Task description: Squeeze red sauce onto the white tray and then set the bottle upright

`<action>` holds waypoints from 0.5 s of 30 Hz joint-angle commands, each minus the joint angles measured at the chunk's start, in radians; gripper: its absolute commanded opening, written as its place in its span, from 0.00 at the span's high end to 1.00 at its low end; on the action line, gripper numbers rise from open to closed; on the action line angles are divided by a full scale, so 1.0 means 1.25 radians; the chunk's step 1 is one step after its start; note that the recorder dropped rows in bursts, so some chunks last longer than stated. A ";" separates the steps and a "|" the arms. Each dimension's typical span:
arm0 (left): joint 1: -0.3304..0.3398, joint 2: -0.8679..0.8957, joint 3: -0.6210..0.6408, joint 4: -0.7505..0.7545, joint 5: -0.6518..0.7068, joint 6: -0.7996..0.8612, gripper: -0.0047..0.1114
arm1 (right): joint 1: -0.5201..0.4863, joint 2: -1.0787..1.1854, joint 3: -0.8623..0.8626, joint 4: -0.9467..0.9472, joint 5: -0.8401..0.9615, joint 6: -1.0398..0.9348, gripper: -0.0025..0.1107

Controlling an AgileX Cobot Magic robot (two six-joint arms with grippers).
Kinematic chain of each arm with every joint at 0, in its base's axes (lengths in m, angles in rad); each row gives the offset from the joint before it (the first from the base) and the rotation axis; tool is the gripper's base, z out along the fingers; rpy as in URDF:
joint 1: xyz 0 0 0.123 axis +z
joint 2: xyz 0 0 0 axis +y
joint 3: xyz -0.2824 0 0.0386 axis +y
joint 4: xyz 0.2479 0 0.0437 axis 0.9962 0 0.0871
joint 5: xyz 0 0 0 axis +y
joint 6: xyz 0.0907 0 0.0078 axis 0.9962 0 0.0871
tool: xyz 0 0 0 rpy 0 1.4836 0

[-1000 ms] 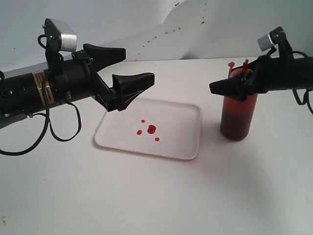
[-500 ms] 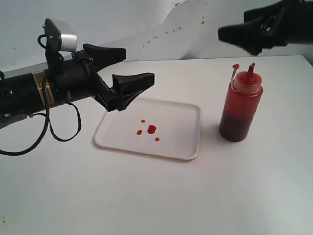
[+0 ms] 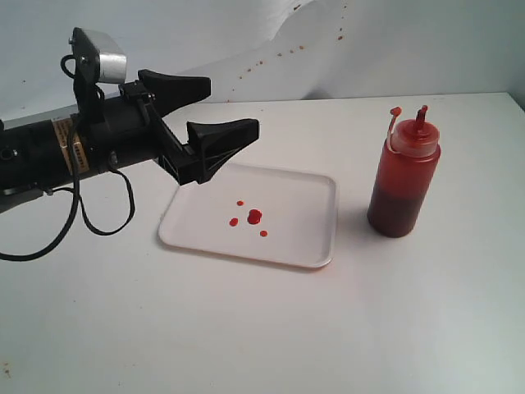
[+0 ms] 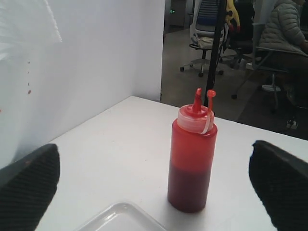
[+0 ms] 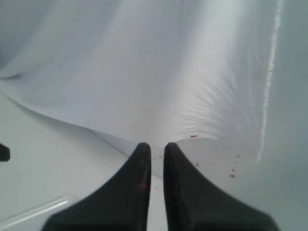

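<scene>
Bottle (image 3: 403, 176) upright beside white tray (image 3: 308, 238); red sauce (image 3: 254, 217) down; my right pincer (image 5: 154, 145) nearly together, empty; my left pincer (image 3: 233, 104) apart; I'd keep both clear.

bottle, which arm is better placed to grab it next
Left, probably: the left gripper hangs open by the white tray, its camera facing the bottle between its fingers. The right gripper is shut, aimed at the wall, outside the exterior view.
</scene>
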 commanded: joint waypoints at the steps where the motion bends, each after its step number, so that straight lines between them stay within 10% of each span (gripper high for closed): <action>1: 0.001 -0.060 -0.006 0.001 0.004 0.001 0.08 | -0.001 -0.068 0.006 -0.106 0.001 0.143 0.98; 9: 0.001 -0.269 -0.006 0.074 0.309 -0.069 0.17 | -0.001 -0.224 0.141 -0.075 -0.130 0.142 0.98; 15: 0.001 -0.417 -0.004 0.088 0.476 -0.167 0.53 | -0.001 -0.368 0.272 -0.015 -0.284 0.137 0.98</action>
